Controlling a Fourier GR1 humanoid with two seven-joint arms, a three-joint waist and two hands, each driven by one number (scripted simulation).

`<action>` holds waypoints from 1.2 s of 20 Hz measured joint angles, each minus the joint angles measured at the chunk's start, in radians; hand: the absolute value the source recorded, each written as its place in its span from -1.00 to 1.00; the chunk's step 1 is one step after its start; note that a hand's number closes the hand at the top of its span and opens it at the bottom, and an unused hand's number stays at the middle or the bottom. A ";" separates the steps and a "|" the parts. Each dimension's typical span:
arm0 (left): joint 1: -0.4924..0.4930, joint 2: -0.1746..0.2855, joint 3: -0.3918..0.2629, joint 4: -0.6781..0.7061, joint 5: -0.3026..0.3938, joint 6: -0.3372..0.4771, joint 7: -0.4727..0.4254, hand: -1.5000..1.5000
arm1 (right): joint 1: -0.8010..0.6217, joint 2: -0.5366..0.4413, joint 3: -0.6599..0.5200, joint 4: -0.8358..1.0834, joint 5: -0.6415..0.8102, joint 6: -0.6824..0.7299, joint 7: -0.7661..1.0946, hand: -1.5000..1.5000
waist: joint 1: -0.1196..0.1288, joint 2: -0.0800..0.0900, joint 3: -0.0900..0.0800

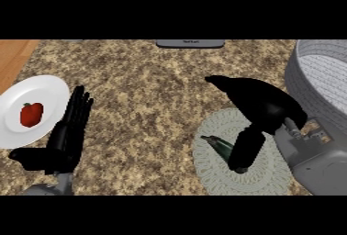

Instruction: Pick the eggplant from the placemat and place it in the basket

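Granite counter [149, 92]: speckled brown and tan stone filled nearly the whole head view.
Wood strip [13, 55]: a band of orange-brown wood showed at the counter's far left corner.
Writing: a flat grey object [190, 43] lay at the middle of the counter's far edge. It bore a short light word, too small to read. No other label or brand showed.
Placemat [224, 179]: a pale, round, woven mat lay toward the counter's near right, partly under the right forearm.
Eggplant [218, 144]: dark and slim, it lay tilted on the left part of the placemat, not lifted. Its right end was hidden behind a black digit of the right hand.
Right hand [261, 103]: it hung over the far side of the placemat, back upward. One digit reached down right beside the eggplant, seemingly touching it, while the rest stretched toward the far left. Nothing was curled round the eggplant, so the hand read as spread and not gripping.
Basket [301, 87]: grey with a ribbed wall, it stood at the counter's right edge, just beyond the placemat, cut off by the view.
Plate [51, 85]: white and round, it sat at the counter's left edge.
Red pepper [31, 114]: it rested on the plate's middle.
Left hand [68, 133]: it rested near the left edge, just beside the plate, with fingers straight, pointing away and holding nothing.
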 measured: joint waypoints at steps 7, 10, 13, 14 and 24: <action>-0.001 -0.012 -0.003 -0.010 -0.013 0.008 0.014 0.00 | -0.071 -0.014 0.071 0.082 -0.043 0.021 0.033 -1.00 | -0.003 0.002 0.001; 0.003 -0.011 0.004 -0.004 -0.013 -0.003 0.003 0.00 | -0.075 -0.015 0.112 0.119 -0.025 0.026 0.033 -1.00 | -0.005 0.003 0.001; 0.019 -0.014 0.010 -0.007 -0.012 -0.012 -0.002 0.00 | -0.035 -0.014 0.139 0.106 -0.003 0.017 0.036 -1.00 | -0.009 0.003 0.002; 0.014 -0.019 0.010 0.000 -0.015 -0.011 -0.002 0.00 | -0.022 -0.009 0.147 0.097 0.004 0.013 0.039 -1.00 | -0.011 0.003 0.002; 0.018 -0.034 0.034 -0.005 -0.038 -0.032 0.007 0.00 | 0.095 0.057 0.152 0.093 0.131 -0.004 -0.005 -1.00 | -0.009 0.005 0.003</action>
